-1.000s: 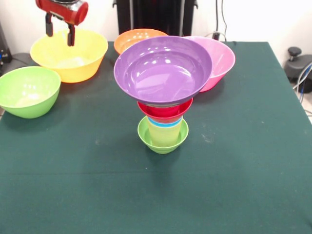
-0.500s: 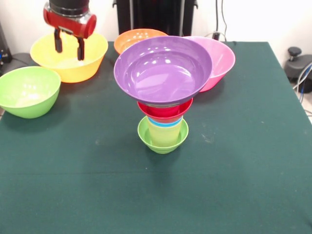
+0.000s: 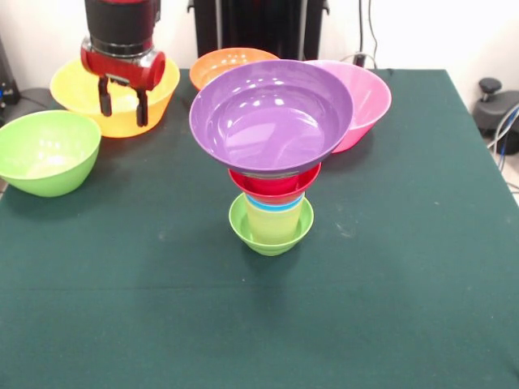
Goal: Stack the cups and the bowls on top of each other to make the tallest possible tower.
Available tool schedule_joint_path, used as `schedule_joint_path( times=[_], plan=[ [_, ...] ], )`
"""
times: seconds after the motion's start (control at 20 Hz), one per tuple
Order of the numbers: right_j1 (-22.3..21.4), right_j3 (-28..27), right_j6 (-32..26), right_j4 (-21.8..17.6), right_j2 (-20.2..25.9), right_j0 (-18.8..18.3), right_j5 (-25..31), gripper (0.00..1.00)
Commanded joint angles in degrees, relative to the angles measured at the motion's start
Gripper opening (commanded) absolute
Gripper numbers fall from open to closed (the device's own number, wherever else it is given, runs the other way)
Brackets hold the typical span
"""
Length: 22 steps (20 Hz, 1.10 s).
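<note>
The tower stands mid-table: a small lime-green bowl (image 3: pixel 271 231) at its base, a pale yellow cup (image 3: pixel 274 220), a blue cup rim (image 3: pixel 276 204), a small red bowl (image 3: pixel 274 183) and a wide purple bowl (image 3: pixel 272 115) tilted on top. The large yellow bowl (image 3: pixel 113 91) stands at the far left, the green bowl (image 3: pixel 47 151) at the left edge, the orange bowl (image 3: pixel 231 61) and pink bowl (image 3: pixel 363 97) behind the tower. My gripper (image 3: pixel 122 104) is open and empty, its fingers hanging over the yellow bowl's front. The red cup is hidden.
The dark green table (image 3: pixel 259 316) runs to the near edge. The robot's black pedestal (image 3: pixel 259 26) stands at the far side. A dark object with cables (image 3: pixel 496 109) lies off the right edge.
My gripper has come down and moved slightly right, from above the yellow bowl's far rim to above its near side. It stayed open. The tower and bowls have not moved.
</note>
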Motion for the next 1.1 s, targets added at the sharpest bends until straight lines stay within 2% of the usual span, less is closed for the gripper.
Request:
schedule_joint_path(
  times=[0.05, 0.2, 0.3, 0.85, 1.1],
  plan=[
    [5.68, -3.96, -12.98, -7.26, 3.68, -0.39, -4.08, 1.0],
    [6.07, -3.8, -13.17, -8.24, 4.09, -1.47, -4.8, 1.0],
    [6.03, -4.66, -14.05, -7.75, 4.94, -1.68, -3.22, 1.0],
    [7.6, -7.31, -14.71, -8.77, 6.19, -2.08, -2.24, 1.0],
    [6.66, -7.54, -16.62, -7.05, 7.54, -2.72, 0.33, 1.0]
  ],
)
